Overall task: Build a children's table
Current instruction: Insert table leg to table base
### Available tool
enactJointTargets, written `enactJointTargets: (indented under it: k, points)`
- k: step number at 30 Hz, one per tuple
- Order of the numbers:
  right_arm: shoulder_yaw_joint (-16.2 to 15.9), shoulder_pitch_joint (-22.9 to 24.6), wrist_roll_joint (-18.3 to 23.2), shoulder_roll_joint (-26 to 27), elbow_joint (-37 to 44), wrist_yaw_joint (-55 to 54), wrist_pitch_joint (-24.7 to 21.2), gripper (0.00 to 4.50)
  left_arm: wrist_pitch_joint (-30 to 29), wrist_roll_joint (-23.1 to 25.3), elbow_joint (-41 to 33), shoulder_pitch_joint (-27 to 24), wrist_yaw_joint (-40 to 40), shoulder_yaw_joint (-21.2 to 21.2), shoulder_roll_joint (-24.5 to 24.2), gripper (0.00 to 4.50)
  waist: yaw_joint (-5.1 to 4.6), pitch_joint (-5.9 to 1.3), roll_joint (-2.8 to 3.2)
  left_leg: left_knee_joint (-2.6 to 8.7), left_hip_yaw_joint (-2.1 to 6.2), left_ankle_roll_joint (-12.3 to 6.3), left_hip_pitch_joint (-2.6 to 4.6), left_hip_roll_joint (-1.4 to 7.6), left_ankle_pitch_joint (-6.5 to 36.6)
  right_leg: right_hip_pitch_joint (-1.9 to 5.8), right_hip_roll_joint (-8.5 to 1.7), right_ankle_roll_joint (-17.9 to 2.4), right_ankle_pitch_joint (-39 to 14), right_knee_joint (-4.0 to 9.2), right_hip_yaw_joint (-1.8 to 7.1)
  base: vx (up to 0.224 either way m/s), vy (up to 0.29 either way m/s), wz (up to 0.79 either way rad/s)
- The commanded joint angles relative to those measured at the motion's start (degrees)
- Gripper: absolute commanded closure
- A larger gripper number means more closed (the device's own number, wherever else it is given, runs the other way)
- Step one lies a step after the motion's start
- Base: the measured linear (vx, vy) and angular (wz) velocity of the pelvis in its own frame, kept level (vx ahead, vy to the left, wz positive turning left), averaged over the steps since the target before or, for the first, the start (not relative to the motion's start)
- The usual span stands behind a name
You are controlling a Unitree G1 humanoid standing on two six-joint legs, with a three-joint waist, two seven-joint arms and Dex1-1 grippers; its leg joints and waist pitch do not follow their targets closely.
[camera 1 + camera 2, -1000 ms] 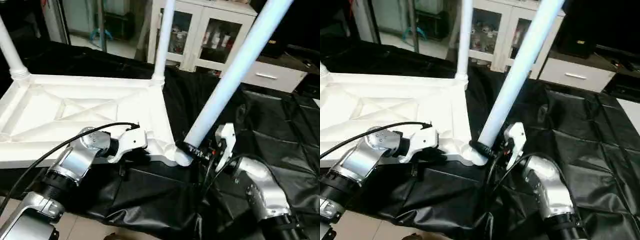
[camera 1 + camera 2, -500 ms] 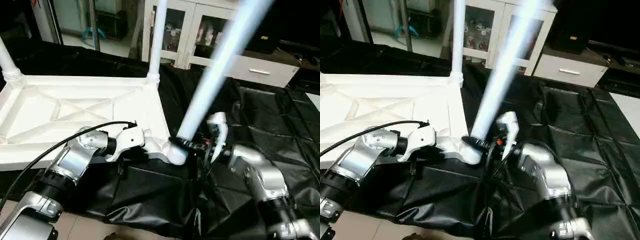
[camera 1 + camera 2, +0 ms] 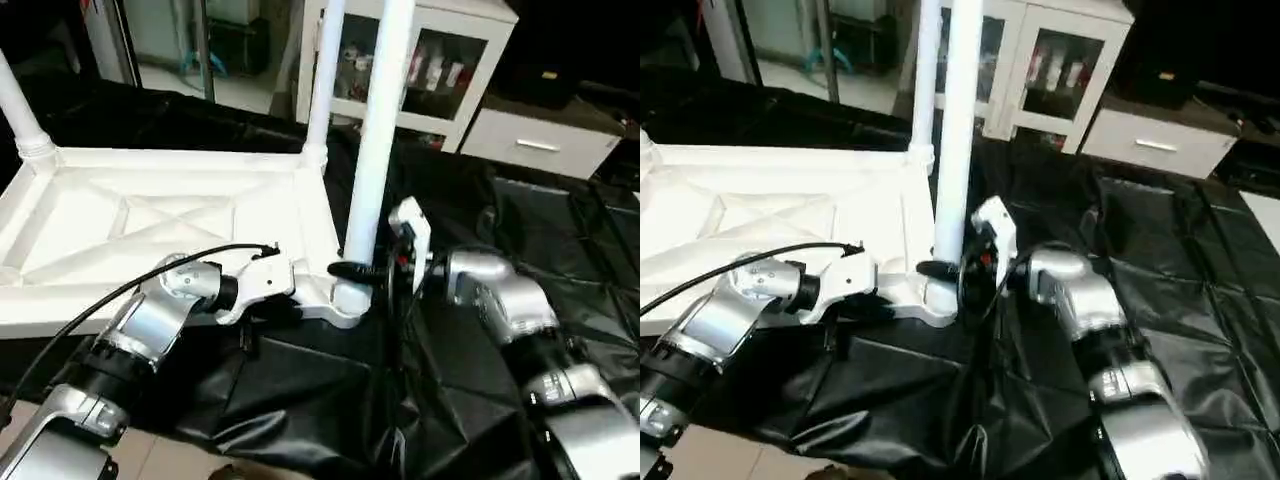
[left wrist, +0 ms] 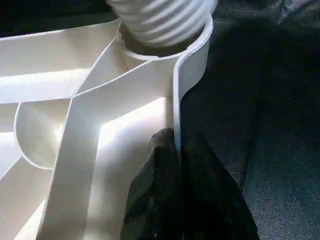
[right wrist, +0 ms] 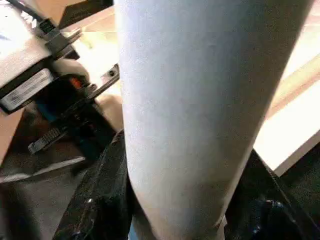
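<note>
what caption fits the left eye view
Right gripper holds a leg upright in the tabletop's corner socket.

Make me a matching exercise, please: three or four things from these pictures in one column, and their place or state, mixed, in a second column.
Things:
1. left hand
2. right hand
3. table top
4. white cabinet

States:
A. lies ribbed side up on the black cloth
B. stands behind the worktable
C. pinches the table top's rim
D. grips the upright leg near its base

Pairs: 1-C, 2-D, 3-A, 4-B

Left gripper (image 4: 176, 165) pinched closed, forearm angled inward, right gripper (image 3: 352, 270) clamped, wrist level.
</note>
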State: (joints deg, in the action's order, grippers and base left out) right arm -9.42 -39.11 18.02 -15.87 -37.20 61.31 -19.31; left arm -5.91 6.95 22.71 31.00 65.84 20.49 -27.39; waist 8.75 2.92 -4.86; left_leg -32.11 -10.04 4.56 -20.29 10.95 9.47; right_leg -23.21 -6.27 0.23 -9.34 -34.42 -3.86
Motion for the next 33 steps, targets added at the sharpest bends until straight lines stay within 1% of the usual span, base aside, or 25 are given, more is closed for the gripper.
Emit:
enactJointTargets:
  k: [1,3,5,6,8,9,11,14,15,16,17,18,19,21,22,23,24,25,28,29,30,31,33]
  points:
    - [0.27,-0.36,-1.44,-0.79,-2.13,0.05,0.83,2.64,0.22,0.19,0.53,-0.61,-0.67,0.63,0.18,4.50,-0.14,-3.48,0.98,4.19,0.44,2.48,0.50,2.07,19.35,1.96,-2.37,-10.66,-14.46,3.52,2.13,0.000,0.000,0.00]
    - [0.38,-0.73,-1.47,-0.62,-3.04,0.30,1.18,2.64,0.31,0.25,0.76,-0.42,-0.66,0.65,0.20,4.50,-0.13,-3.47,0.86,4.22,0.51,2.50,0.50,2.10,20.06,1.95,-2.49,-10.52,-15.63,3.57,2.10,0.000,0.000,0.00]
    - [0.59,-1.04,-1.53,0.08,-4.78,0.37,1.85,2.64,0.51,0.36,1.10,-0.23,-0.76,0.66,0.24,4.50,-0.19,-3.39,0.98,4.27,0.59,2.77,0.58,2.12,21.60,1.82,-2.60,-10.10,-18.02,3.85,2.10,0.000,0.000,0.00]
    - [0.67,-0.81,-1.43,0.41,-5.03,0.22,1.83,2.64,0.44,0.33,0.96,-0.32,-0.78,0.66,0.26,4.50,-0.25,-3.41,0.94,4.26,0.63,2.86,0.64,2.12,22.10,1.78,-2.63,-9.95,-18.86,3.93,2.12,0.000,0.000,0.00]
    - [0.92,-0.90,-1.48,0.96,-6.21,0.35,2.22,2.64,0.33,0.22,0.66,-0.49,-0.80,0.64,0.24,4.50,-0.26,-3.39,0.90,4.31,0.70,2.90,0.62,2.18,22.25,1.77,-2.60,-9.83,-19.05,3.92,2.11,0.000,0.000,0.00]
    - [1.28,-0.89,-1.24,1.29,-6.71,0.45,2.19,2.64,0.26,0.19,0.43,-0.64,-0.82,0.64,0.24,4.50,-0.26,-3.41,0.76,4.31,0.66,2.82,0.62,2.17,22.11,1.78,-2.56,-9.86,-18.72,3.93,2.11,0.000,0.000,0.00]
    - [1.61,-0.57,-1.32,1.84,-7.31,0.00,3.25,2.64,0.13,0.14,0.06,-0.93,-0.92,0.59,0.25,4.50,-0.21,-3.43,0.93,4.32,0.66,2.79,0.61,2.21,21.81,1.76,-2.65,-10.11,-18.17,3.84,2.13,0.000,0.000,0.00]
    - [2.27,-0.24,-1.76,2.62,-8.32,-1.82,5.97,2.64,-0.09,0.07,-0.53,-1.37,-0.89,0.54,0.09,4.50,-0.34,-3.36,0.88,4.35,0.67,2.79,0.57,2.18,22.14,1.77,-2.61,-10.05,-18.51,3.87,2.09,0.000,0.000,0.00]
    - [2.48,-0.18,-1.95,2.88,-8.77,-2.49,7.04,2.64,-0.14,0.04,-0.66,-1.47,-0.86,0.49,0.03,4.50,-0.48,-3.33,1.00,4.37,0.70,2.96,0.54,2.19,22.80,1.70,-2.72,-9.97,-19.42,3.97,2.12,0.000,0.000,0.00]
    - [2.90,-0.03,-1.87,3.19,-9.13,-3.25,7.65,2.64,-0.22,0.03,-0.86,-1.61,-0.79,0.48,-0.07,4.50,-0.60,-3.28,1.00,4.42,0.80,3.05,0.60,2.19,23.58,1.68,-2.73,-9.69,-20.77,4.10,2.07,0.000,0.000,0.00]
    - [3.14,0.15,-1.64,3.35,-9.15,-3.34,7.66,2.64,-0.30,-0.01,-1.00,-1.70,-0.76,0.48,-0.11,4.50,-0.66,-3.19,0.98,4.47,0.85,3.07,0.70,2.18,24.46,1.57,-2.69,-9.36,-22.20,4.27,2.07,0.000,0.000,0.00]
    - [3.15,0.16,-1.63,3.36,-9.15,-3.35,7.66,2.64,-0.31,-0.01,-1.01,-1.70,-0.76,0.48,-0.12,4.50,-0.66,-3.19,0.98,4.47,0.85,3.07,0.70,2.18,24.46,1.57,-2.69,-9.36,-22.20,4.27,2.07,0.000,0.000,0.00]
    - [3.38,0.43,-1.50,3.49,-9.16,-3.61,7.98,2.64,-0.32,0.00,-0.96,-1.70,-0.79,0.49,-0.10,4.50,-0.70,-3.14,1.01,4.52,0.94,3.05,0.70,2.19,25.28,1.53,-2.75,-8.74,-23.90,4.46,2.08,0.000,0.000,0.00]
    - [3.61,0.66,-1.43,3.61,-9.16,-3.77,8.23,2.64,-0.35,0.00,-0.98,-1.75,-0.83,0.51,-0.08,4.50,-0.72,-3.14,1.00,4.55,1.01,3.04,0.73,2.22,25.66,1.45,-2.79,-8.46,-24.52,4.54,2.09,0.000,0.000,0.00]
    - [4.83,1.40,-0.92,4.12,-9.18,-4.31,9.08,2.64,-0.50,-0.07,-1.14,-1.89,-0.99,0.49,0.00,4.50,-0.67,-3.23,0.90,4.52,0.99,2.99,0.76,2.25,25.39,1.45,-2.79,-8.50,-24.01,4.48,2.11,0.000,0.000,0.00]
    - [5.02,1.48,-0.83,4.21,-9.23,-4.39,9.23,2.64,-0.52,-0.09,-1.16,-1.91,-1.01,0.48,0.01,4.50,-0.62,-3.20,0.97,4.54,0.95,2.96,0.80,2.27,25.42,1.35,-2.81,-8.60,-23.70,4.50,2.15,0.000,0.000,0.00]
    - [5.88,2.07,-0.39,4.51,-9.12,-4.95,9.89,2.64,-0.65,-0.16,-1.37,-2.07,-1.11,0.44,0.06,4.50,-0.65,-3.19,0.99,4.55,0.95,2.96,0.83,2.28,25.49,1.32,-2.78,-8.75,-23.38,4.49,2.15,0.000,0.000,0.00]
    - [6.39,2.55,-0.12,4.65,-8.90,-5.41,10.32,2.64,-0.75,-0.20,-1.59,-2.22,-1.17,0.42,0.09,4.50,-0.65,-3.26,0.89,4.57,0.96,2.87,0.73,2.27,25.20,1.45,-2.77,-8.95,-22.70,4.38,2.12,0.000,0.000,0.00]
    - [7.42,3.19,0.43,5.00,-9.06,-5.93,11.31,2.64,-0.77,-0.18,-1.61,-2.32,-1.27,0.40,0.14,4.50,-0.74,-3.23,0.90,4.57,0.89,2.69,0.71,2.24,24.91,1.44,-2.67,-9.29,-21.94,4.32,2.13,0.000,0.000,0.00]
    - [8.86,4.21,1.53,5.40,-8.76,-6.85,12.20,2.64,-0.70,-0.17,-1.49,-2.34,-1.42,0.39,0.20,4.50,-0.71,-3.24,0.91,4.59,0.85,2.64,0.75,2.25,24.80,1.43,-2.68,-9.28,-21.90,4.36,2.16,0.000,0.000,0.00]
    - [9.15,4.46,1.76,5.46,-8.63,-7.04,12.36,2.64,-0.71,-0.17,-1.50,-2.34,-1.46,0.39,0.21,4.50,-0.71,-3.24,0.91,4.59,0.85,2.64,0.75,2.25,24.80,1.43,-2.68,-9.28,-21.90,4.36,2.16,0.000,0.000,0.00]
    - [10.21,5.62,2.61,5.77,-7.99,-7.81,13.04,2.64,-0.69,-0.20,-1.45,-2.34,-1.55,0.39,0.25,4.50,-0.70,-3.23,0.94,4.62,0.88,2.63,0.75,2.27,25.11,1.42,-2.71,-9.24,-21.98,4.42,2.16,0.000,0.000,0.00]
    - [10.72,7.24,2.88,6.13,-6.92,-8.14,13.63,2.64,-0.68,-0.20,-1.43,-2.34,-1.62,0.40,0.27,4.50,-0.68,-3.27,1.02,4.64,0.91,2.67,0.76,2.28,25.12,1.40,-2.69,-9.20,-21.66,4.36,2.15,0.000,0.000,0.00]
